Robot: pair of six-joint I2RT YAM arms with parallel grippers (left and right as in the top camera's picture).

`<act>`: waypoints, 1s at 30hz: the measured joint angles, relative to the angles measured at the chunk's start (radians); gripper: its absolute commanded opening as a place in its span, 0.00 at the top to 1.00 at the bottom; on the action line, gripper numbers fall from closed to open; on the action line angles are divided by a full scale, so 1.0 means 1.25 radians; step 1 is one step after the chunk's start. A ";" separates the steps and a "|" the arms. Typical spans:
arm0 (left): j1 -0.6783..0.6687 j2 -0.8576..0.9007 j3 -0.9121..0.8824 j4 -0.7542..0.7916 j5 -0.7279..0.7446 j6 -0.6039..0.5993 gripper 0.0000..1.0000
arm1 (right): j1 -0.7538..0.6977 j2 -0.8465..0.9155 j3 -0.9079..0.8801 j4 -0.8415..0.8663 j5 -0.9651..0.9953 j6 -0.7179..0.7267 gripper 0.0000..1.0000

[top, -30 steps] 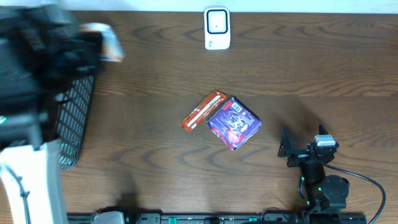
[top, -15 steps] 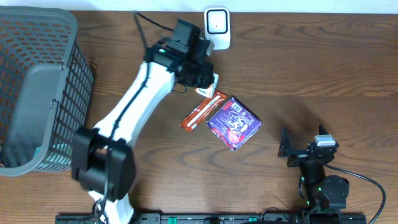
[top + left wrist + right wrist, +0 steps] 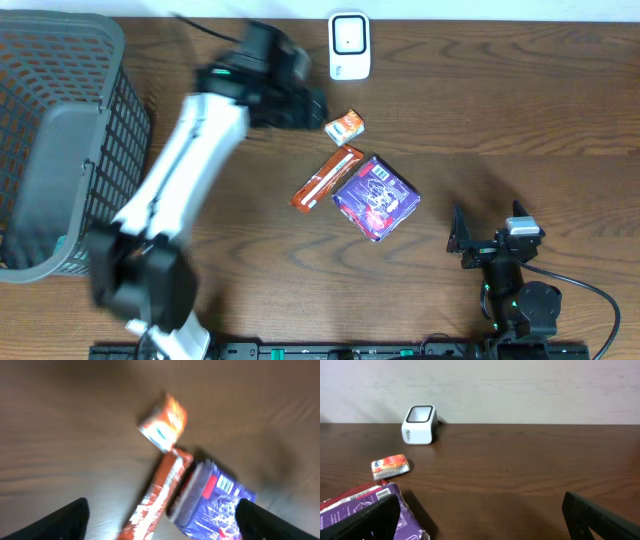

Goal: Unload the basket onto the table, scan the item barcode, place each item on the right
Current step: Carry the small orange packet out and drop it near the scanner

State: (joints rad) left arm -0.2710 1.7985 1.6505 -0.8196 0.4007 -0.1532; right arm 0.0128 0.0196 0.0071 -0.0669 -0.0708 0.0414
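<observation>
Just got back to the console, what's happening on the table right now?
The left gripper hovers open beside the white scanner, holding nothing. A small orange packet lies loose on the table just in front of the scanner, with an orange bar and a purple packet side by side mid-table. The right gripper sits open and empty at the near right.

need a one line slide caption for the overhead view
Open left gripper beside a small orange packet near the white scanner; red bar and purple pouch mid-table, right gripper open.
</observation>
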 measured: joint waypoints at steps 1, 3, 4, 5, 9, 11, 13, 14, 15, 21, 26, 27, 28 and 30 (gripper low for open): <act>0.027 -0.033 0.003 -0.005 -0.002 0.000 0.01 | 0.000 0.000 0.000 0.000 0.000 0.000 0.01; 0.104 -0.119 0.018 -0.028 -0.015 0.001 0.00 | 0.000 0.000 0.000 0.000 0.000 0.000 0.01; 0.146 -0.163 0.025 -0.044 -0.029 0.001 0.02 | 0.000 0.000 0.000 0.000 0.000 0.000 0.01; 0.186 -0.196 0.031 -0.058 -0.045 -0.003 0.02 | 0.000 0.000 0.000 0.000 0.000 0.000 0.01; 0.420 -0.333 0.049 -0.173 -0.209 -0.071 0.02 | 0.000 0.000 0.000 0.000 0.000 0.000 0.01; 0.504 -0.336 0.049 -0.207 -0.270 -0.113 0.02 | 0.000 0.000 0.000 0.000 0.000 0.000 0.01; 0.586 -0.319 0.042 -0.226 -0.316 -0.161 0.02 | 0.000 0.000 0.000 0.000 0.000 0.000 0.01; 0.615 -0.310 0.032 -0.226 -0.329 -0.184 0.02 | 0.000 0.000 0.000 0.000 0.000 0.000 0.01; 0.635 -0.302 0.020 -0.226 -0.339 -0.204 0.02 | 0.000 0.000 0.000 0.000 0.000 0.000 0.01; 0.715 -0.243 -0.125 -0.211 -0.402 -0.353 0.02 | 0.000 0.000 0.000 0.000 0.000 0.000 0.01; 0.728 -0.169 -0.223 -0.174 -0.423 -0.420 0.02 | 0.000 0.000 0.000 0.000 0.000 0.000 0.01; 0.728 -0.161 -0.232 -0.172 -0.425 -0.425 0.02 | 0.000 0.000 0.000 0.000 0.000 0.000 0.01; 0.728 -0.150 -0.241 -0.166 -0.426 -0.432 0.02 | 0.000 0.000 0.000 0.000 0.000 0.000 0.01; 0.728 -0.135 -0.251 -0.159 -0.428 -0.445 0.02 | 0.000 0.000 0.000 0.000 0.000 0.000 0.01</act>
State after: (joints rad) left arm 0.6395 1.6302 1.3361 -1.0183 -0.1341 -0.7094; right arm 0.0128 0.0196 0.0071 -0.0669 -0.0708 0.0414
